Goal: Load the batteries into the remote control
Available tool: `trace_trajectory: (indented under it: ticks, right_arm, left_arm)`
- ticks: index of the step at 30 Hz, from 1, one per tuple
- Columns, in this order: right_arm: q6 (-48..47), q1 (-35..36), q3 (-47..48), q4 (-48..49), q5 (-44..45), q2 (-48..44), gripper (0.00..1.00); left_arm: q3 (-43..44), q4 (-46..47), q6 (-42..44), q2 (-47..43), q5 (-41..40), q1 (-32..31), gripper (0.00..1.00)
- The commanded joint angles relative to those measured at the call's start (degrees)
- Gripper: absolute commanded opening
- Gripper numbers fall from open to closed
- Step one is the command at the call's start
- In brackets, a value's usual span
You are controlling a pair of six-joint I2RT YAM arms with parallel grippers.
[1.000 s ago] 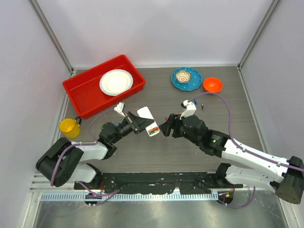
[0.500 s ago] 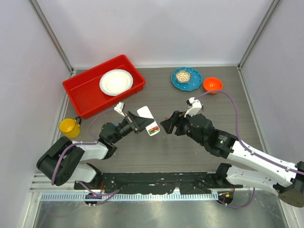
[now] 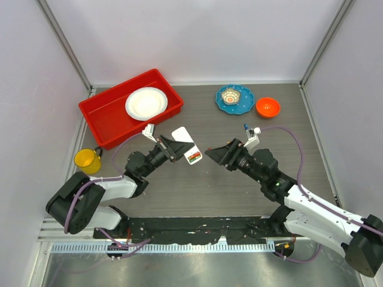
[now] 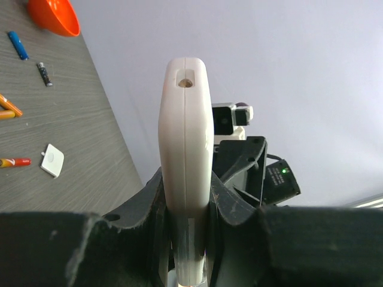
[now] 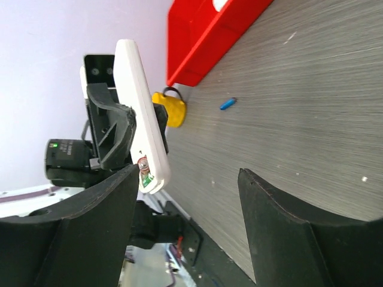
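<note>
My left gripper [image 3: 172,149] is shut on the white remote control [image 3: 187,145] and holds it tilted above the table. Its open compartment holds a red and a green battery [image 3: 192,158]. In the left wrist view the remote [image 4: 185,137] stands edge-on between the jaws. My right gripper [image 3: 214,153] is open and empty, just right of the remote, apart from it. In the right wrist view the remote [image 5: 142,125] is beside the left finger [image 5: 90,227]. Loose batteries lie on the table: blue [image 4: 17,45], dark [image 4: 43,74], orange [image 4: 9,106], red [image 4: 13,162].
A small white cover [image 4: 52,160] lies by the red battery. A red tray [image 3: 108,119] with a white plate [image 3: 146,103] is at the back left, a yellow cup [image 3: 88,160] at the left. A blue plate [image 3: 234,97] with a small bowl and an orange bowl [image 3: 267,106] stand at the back right.
My left gripper has raised and tilted the remote slightly towards the far side. My right gripper has risen a little and its wrist has turned.
</note>
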Motion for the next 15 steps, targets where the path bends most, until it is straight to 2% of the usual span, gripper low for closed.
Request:
trace_trajectory:
  ticks: [1,7,15]
  right_arm:
    - [9.56,-3.09,-3.64,19.79,-8.76,-1.1,0.72]
    - [13.34,-4.24,-5.58,25.96,-10.78,1.44,0.72]
    - [14.75,-4.24,-4.44,27.11,-13.86,6.54,0.67]
  left_arm:
    - [2.06,15.36,1.48,-1.51,-0.8,-0.26,0.0]
    - [1.97,15.36,1.65,-1.51,-0.71,-0.26,0.0]
    - [2.41,15.36,1.74,-1.6,-0.71,-0.26,0.0]
